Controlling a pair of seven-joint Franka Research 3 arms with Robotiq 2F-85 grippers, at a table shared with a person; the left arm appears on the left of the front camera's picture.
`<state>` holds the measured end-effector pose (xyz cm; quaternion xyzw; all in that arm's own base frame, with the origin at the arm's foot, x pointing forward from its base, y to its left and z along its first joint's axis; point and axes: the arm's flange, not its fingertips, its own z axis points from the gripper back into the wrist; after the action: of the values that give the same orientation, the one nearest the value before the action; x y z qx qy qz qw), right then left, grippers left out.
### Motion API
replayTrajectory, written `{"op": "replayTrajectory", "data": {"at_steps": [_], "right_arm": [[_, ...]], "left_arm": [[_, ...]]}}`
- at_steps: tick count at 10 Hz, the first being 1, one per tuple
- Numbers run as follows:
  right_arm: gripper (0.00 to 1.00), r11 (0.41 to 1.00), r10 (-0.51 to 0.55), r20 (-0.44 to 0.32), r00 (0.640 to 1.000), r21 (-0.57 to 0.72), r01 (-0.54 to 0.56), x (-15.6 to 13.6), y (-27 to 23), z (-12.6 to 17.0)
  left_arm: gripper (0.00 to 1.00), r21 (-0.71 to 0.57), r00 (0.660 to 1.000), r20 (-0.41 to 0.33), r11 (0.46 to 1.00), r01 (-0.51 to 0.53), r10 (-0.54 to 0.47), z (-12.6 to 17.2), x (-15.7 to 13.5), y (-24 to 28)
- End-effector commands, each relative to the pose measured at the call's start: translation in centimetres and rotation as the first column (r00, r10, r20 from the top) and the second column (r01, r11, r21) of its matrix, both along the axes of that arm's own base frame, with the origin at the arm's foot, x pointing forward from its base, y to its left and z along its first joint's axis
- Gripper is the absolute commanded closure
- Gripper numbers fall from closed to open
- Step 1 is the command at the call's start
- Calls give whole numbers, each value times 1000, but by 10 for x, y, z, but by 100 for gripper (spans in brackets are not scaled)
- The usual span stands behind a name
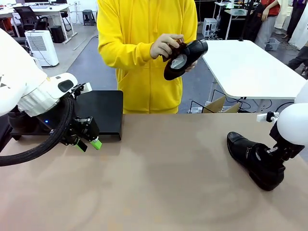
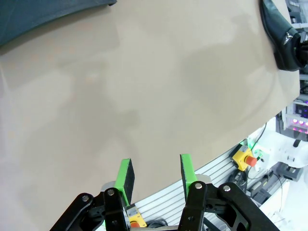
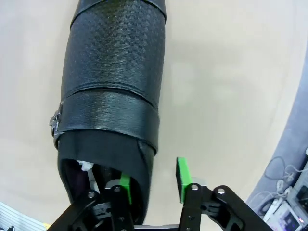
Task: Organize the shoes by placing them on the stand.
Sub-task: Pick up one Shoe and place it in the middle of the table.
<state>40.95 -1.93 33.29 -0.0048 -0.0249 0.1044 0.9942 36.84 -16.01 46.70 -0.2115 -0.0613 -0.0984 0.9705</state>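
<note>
1. The fingers (image 3: 181, 173) of the right gripper (image 3: 153, 172) stand partly spread astride the heel-end wall of the shoe (image 3: 115, 72). One green pad is down inside the opening and the other is outside it.
2. We see a strip of table (image 3: 231, 96) between the outer pad and the leather, so the wall is not yet pinched. Whether the inner pad touches the lining we cannot tell.
3. The fingers (image 2: 126, 175) of the left gripper (image 2: 155, 160) stand apart with a clear gap. They hold nothing and touch nothing, and hang over bare table.
4. In the front view we find that gripper well above the table's left side, just in front of the near edge of the stand (image 1: 103, 110).
5. The shoe is black. It has a pebbled grain over the toe part, a smoother band across the instep, a small metal buckle at one side and white paper in the opening.
6. It rests on the right side of the table, toe pointing toward the middle and heel toward the right arm. It is well apart from the stand.
7. The stand is a flat matte-black panel at the far left of the table. The left arm (image 1: 33, 91) covers its left part.
8. A second shoe (image 1: 190, 54), glossy black with white paper inside, is in the air beyond the far edge, held by a person in a yellow hoodie. A hand (image 1: 166, 45) presses a reddish-brown brush (image 1: 179, 44) against it.
</note>
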Motion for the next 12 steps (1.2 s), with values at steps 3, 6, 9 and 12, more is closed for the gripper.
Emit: {"op": "replayTrajectory", "data": {"at_steps": [3, 6, 9, 12], "right_arm": [[100, 1000, -15, -21, 1000, 24, 16, 4, 2, 3], [100, 992, -125, -30, 992, 11, 126, -2, 35, 32], [100, 875, -422, -93, 902, 221, 432, -18, 64, 111], [100, 796, -526, -30, 850, 335, 505, -37, 133, 157]], "left_arm": [[47, -4, 1000, -1, 1000, 12, -12, 0, 0, 1], [47, -4, 1000, -1, 1000, 12, -12, 0, 0, 1], [47, -4, 1000, -1, 1000, 12, -12, 0, 0, 1], [47, -4, 1000, -1, 1000, 12, -12, 0, 0, 1]]}}
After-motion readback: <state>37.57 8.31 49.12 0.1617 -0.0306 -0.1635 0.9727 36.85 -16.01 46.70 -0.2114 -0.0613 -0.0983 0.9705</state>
